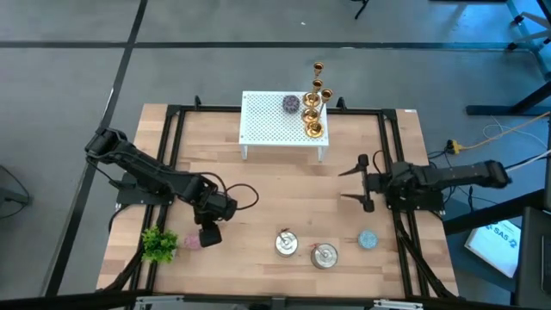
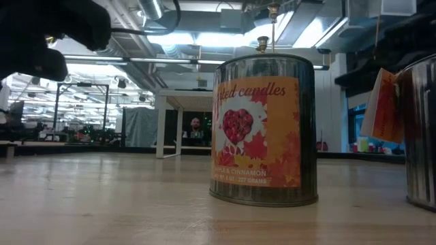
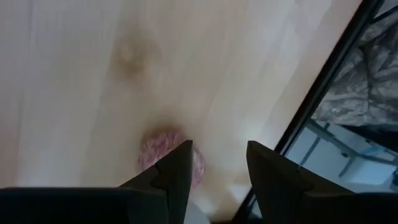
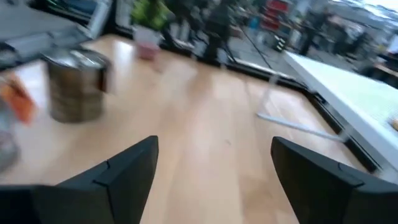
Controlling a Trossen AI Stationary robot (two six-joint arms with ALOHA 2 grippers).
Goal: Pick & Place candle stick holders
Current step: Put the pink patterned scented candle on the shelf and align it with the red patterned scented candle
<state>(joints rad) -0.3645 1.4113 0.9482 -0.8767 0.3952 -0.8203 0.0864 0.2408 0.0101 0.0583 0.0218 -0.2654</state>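
High view: three candle stick holders [image 1: 314, 108] are seen on the white perforated shelf [image 1: 267, 120] at the table's [image 1: 284, 202] far edge, its right end; the mid-table wood is bare. The left gripper [image 1: 209, 234] sits near the front-left edge beside a pink candle [image 1: 192, 240] and plant [image 1: 158, 244]; the right gripper [image 1: 358, 183] is wide open, holding nothing. Low view: a labelled candle tin [image 2: 262, 129] is shown close, workshop behind. Left wrist view: fingers [image 3: 177, 171] are partly open over bare wood, the pink candle just beside one finger, not gripped. Right wrist view: open wood ahead.

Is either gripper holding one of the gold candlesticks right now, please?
No, the candlesticks stand by the white rack, while both the left gripper and right gripper are empty.
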